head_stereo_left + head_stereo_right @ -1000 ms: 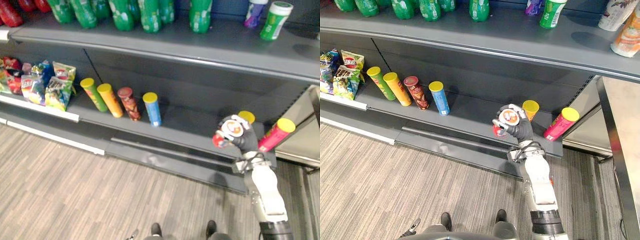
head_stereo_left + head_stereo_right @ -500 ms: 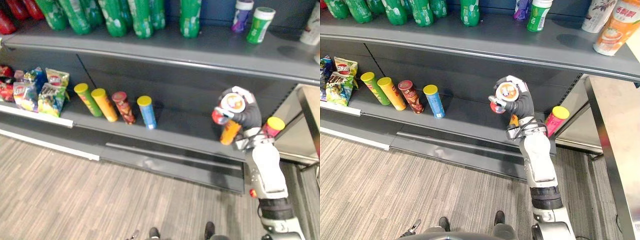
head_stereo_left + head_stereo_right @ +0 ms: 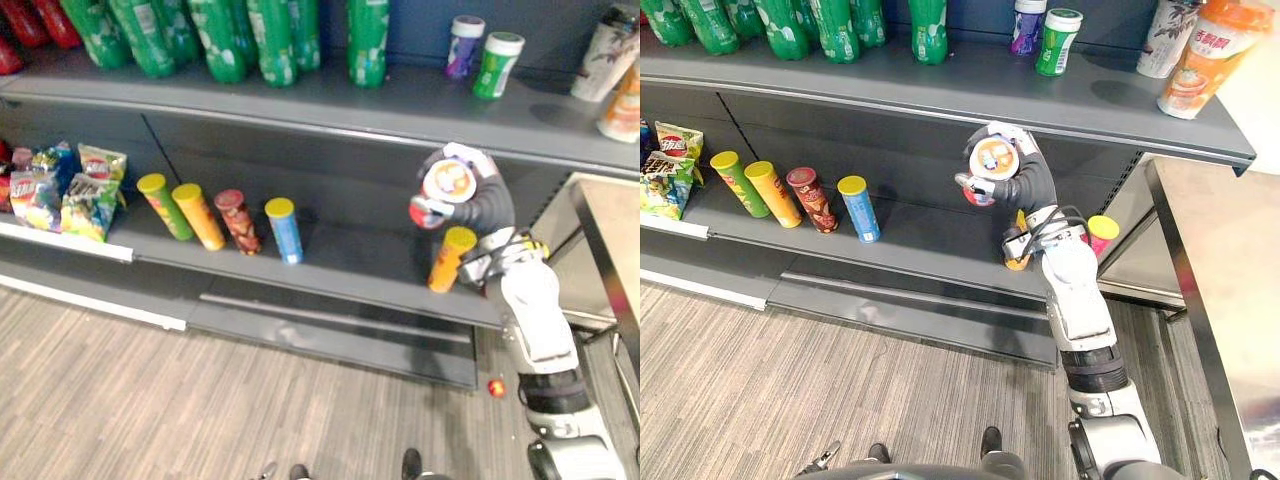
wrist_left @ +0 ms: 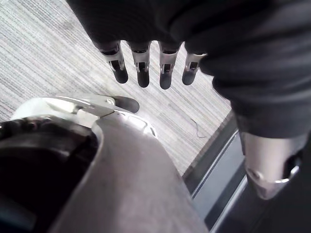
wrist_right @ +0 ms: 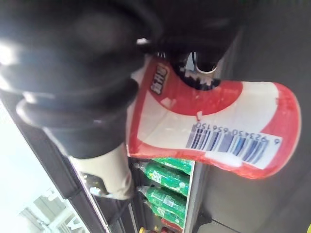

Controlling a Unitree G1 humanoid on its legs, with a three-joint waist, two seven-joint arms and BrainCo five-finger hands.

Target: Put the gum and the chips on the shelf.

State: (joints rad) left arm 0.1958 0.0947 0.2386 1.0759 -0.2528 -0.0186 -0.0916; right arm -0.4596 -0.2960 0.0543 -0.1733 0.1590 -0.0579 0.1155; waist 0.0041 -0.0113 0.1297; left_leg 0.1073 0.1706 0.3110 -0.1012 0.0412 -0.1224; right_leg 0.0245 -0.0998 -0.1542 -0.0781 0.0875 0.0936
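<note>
Floor (image 3: 120, 400): grey, plank-grained. Left hand (image 4: 142, 73) hangs over it, fingers straight and a little apart, holding nothing.

Right hand (image 3: 1028, 185) is raised just under the front edge of the top shelf (image 3: 330, 100), fingers and thumb curled round the gum (image 3: 990, 162). The gum is a smooth round tub, red and white, its flat lid turned toward the head camera.

Lower shelf (image 3: 350, 270): dark grey sheet metal. The orange chip can (image 3: 447, 260), a tall cylinder with a yellow lid, stands on it just below the hand. A pink can (image 3: 1100, 235) shows behind the forearm. To the left, well apart, is a row of four like cylinders: blue can (image 3: 285, 230), dark red can (image 3: 238, 220), yellow can (image 3: 200, 215), green can (image 3: 165, 205). Crinkled bags (image 3: 80, 185) lie at the left end.

On the top shelf stand green plastic bottles (image 3: 270, 40), then a purple tub (image 3: 463, 47) beside a green tub (image 3: 497, 65), both white-lidded.
</note>
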